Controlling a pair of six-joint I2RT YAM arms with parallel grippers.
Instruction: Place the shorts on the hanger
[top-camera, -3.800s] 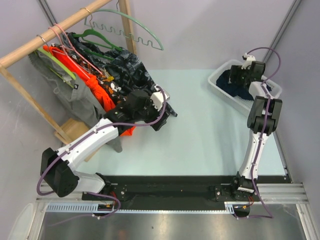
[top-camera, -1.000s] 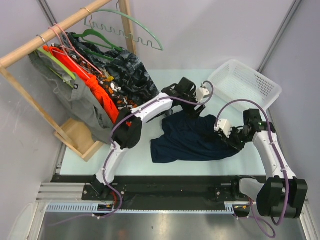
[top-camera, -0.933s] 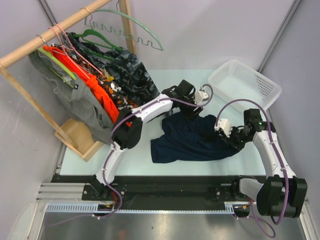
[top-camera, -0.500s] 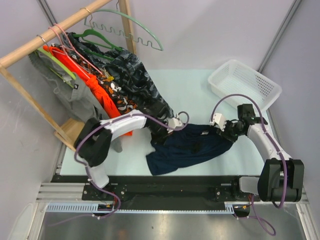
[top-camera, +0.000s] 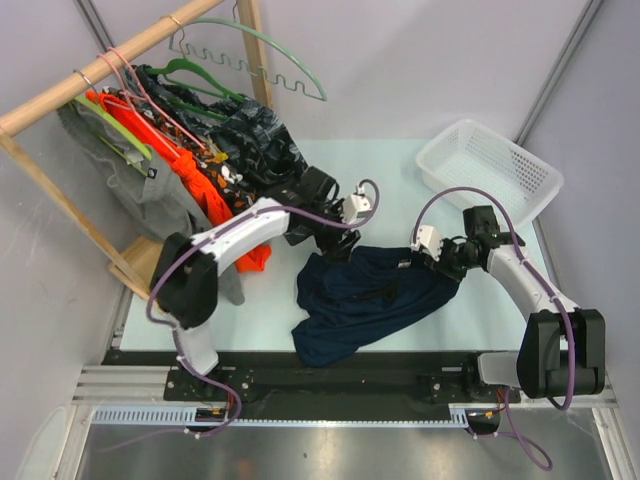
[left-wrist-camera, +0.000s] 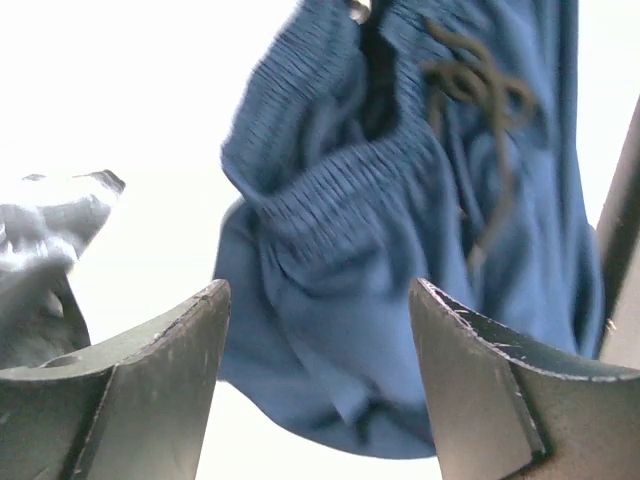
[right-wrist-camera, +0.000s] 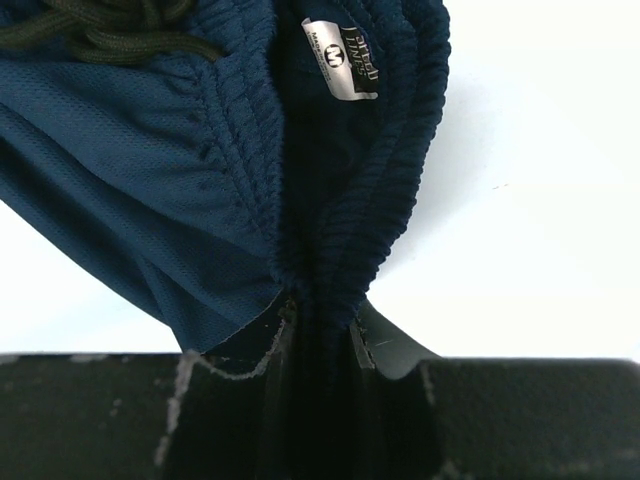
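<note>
You see the shorts (top-camera: 370, 300) lying crumpled on the table (top-camera: 390, 175), near its centre. The hanger (top-camera: 318, 90) hangs from the wooden rail (top-camera: 60, 98) at far left, well apart from the shorts. The right gripper (right-wrist-camera: 315, 310) pinches the shorts' ribbed waistband below the white label (right-wrist-camera: 340, 60). The left gripper (left-wrist-camera: 315, 380) stands spread above the shorts' left end, gripping nothing.

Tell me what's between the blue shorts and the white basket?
Just bare table, with the right arm's purple cable looping above it, seen from the top camera.
</note>
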